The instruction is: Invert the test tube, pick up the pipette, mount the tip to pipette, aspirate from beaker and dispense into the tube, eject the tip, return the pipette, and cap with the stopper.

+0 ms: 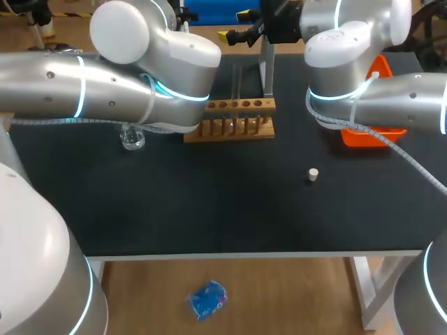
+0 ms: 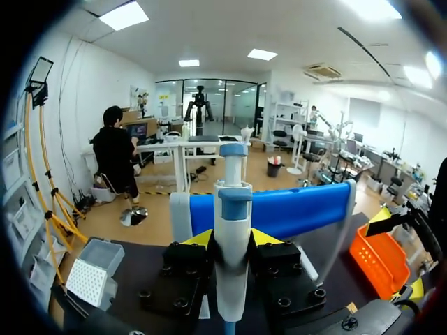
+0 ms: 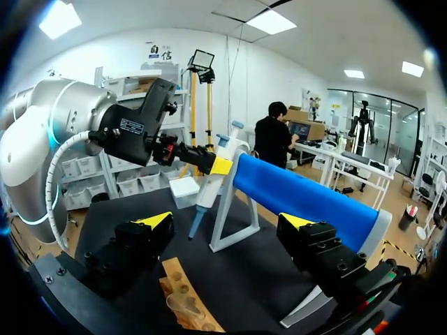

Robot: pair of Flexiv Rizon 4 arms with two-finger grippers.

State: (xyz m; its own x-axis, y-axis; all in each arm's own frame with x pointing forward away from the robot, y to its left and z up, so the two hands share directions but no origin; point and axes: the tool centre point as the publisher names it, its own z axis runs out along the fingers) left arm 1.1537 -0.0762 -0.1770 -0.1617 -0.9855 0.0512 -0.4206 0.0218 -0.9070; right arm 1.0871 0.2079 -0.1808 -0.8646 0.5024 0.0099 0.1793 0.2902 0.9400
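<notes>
Left wrist view: the left gripper [image 2: 232, 239] is clamped on the pipette [image 2: 232, 209], hard against the blue stand [image 2: 293, 209] at the far middle; pickup looks under way; no tip seems mounted, so aspirating, dispensing, ejecting and returning are all to come; the stopper [image 1: 313, 174] lies loose, near right, capping undone; the right gripper [image 3: 225, 222] gapes wide, empty; the black table [image 1: 209, 202] carries the beaker [image 1: 131, 137] left, the wooden rack [image 1: 234, 118] centre, the tip box [image 2: 94, 269] far left.
</notes>
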